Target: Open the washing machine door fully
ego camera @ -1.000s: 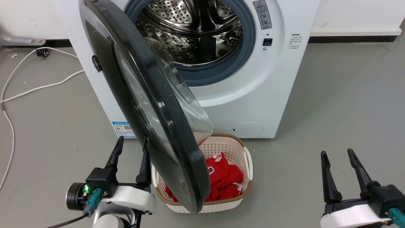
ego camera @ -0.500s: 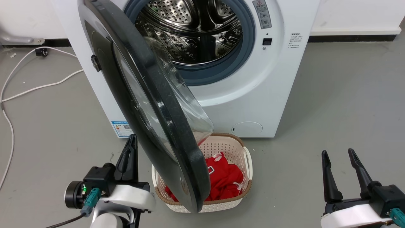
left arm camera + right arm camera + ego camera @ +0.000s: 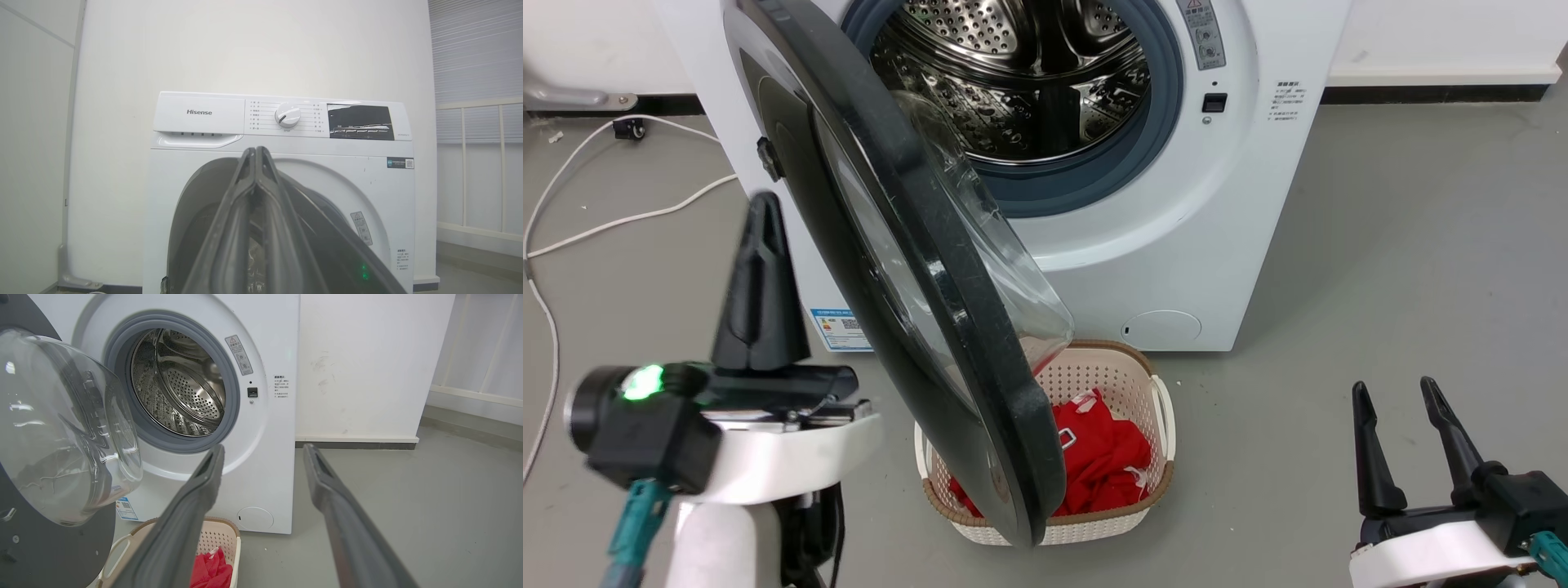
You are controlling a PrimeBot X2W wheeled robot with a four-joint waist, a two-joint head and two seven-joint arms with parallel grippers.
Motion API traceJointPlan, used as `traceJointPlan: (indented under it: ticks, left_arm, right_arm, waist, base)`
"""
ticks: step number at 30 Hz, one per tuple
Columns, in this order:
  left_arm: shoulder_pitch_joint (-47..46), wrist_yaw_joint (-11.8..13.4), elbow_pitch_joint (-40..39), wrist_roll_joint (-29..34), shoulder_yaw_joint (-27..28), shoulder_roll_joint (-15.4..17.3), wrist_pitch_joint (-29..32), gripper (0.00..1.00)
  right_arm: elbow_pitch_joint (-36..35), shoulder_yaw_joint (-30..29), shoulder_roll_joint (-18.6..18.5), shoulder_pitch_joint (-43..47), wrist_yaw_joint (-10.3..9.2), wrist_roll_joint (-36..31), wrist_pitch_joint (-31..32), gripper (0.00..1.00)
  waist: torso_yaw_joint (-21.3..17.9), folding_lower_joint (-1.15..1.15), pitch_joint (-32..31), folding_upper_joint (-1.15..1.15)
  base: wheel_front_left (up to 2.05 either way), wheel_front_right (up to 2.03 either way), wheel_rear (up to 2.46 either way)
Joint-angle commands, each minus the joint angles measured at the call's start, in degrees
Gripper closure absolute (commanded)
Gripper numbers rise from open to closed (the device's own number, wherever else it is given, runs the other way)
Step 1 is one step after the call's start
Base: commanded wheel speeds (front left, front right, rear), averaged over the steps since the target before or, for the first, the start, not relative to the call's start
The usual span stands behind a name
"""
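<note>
The white washing machine [image 3: 1176, 245] stands ahead with its steel drum [image 3: 1013, 82] exposed. The washing machine door [image 3: 947, 327] hangs partly open, swung out toward me and seen almost edge-on, its glass bowl [image 3: 61, 428] facing the drum. My left gripper [image 3: 764, 200] is shut on nothing and raised to the left of the door's outer face, apart from it. In the left wrist view its fingertips [image 3: 256, 150] point at the machine's front [image 3: 196, 112] above the door rim [image 3: 327, 237]. My right gripper [image 3: 1393, 388] is open and low at the right, well clear of the door.
A cream laundry basket [image 3: 1168, 425] with red clothes [image 3: 1103, 457] sits on the floor under the door's lower edge. A white cable [image 3: 621, 220] runs over the grey floor at the left. Open floor lies to the right of the machine.
The left gripper has shut its fingers and risen up beside the door's outer face, closer to the camera. The door and the right gripper stay put.
</note>
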Motion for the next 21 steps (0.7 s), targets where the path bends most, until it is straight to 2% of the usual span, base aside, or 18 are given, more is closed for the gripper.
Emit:
traceJointPlan:
  ticks: [1, 7, 12, 21]
  left_arm:
    - [-0.57, 0.17, -0.88, 0.21, 0.08, -0.03, -0.13, 1.00]
    - [-1.62, 0.51, -10.59, 1.07, -0.92, -0.03, -0.13, 1.00]
    - [-1.18, -0.99, -16.02, 0.83, -5.38, -0.03, -0.13, 1.00]
    - [6.32, -4.45, -12.96, 1.35, -18.20, 0.88, -0.03, 1.00]
  right_arm:
    - [0.25, 0.05, 0.18, -0.37, -0.04, 0.08, -0.13, 0.00]
    - [0.47, 0.00, 0.18, -0.31, -0.04, 0.45, -0.15, 0.00]
    - [0.47, -0.10, 0.18, -0.17, -0.04, 0.56, -0.17, 0.00]
    - [0.83, 0.18, 0.18, 0.72, -0.04, 0.83, -0.18, 0.00]
  waist:
    - [-0.03, 0.00, -0.04, 0.00]
    - [-0.19, 0.00, -0.15, 0.00]
    - [-0.16, 0.00, -0.11, 0.00]
    - [-0.30, 0.00, -0.86, 0.00]
  base:
    - [0.00, 0.00, 0.00]
    - [0.00, 0.00, 0.00]
    - [0.00, 0.00, 0.00]
    - [0.00, 0.00, 0.00]
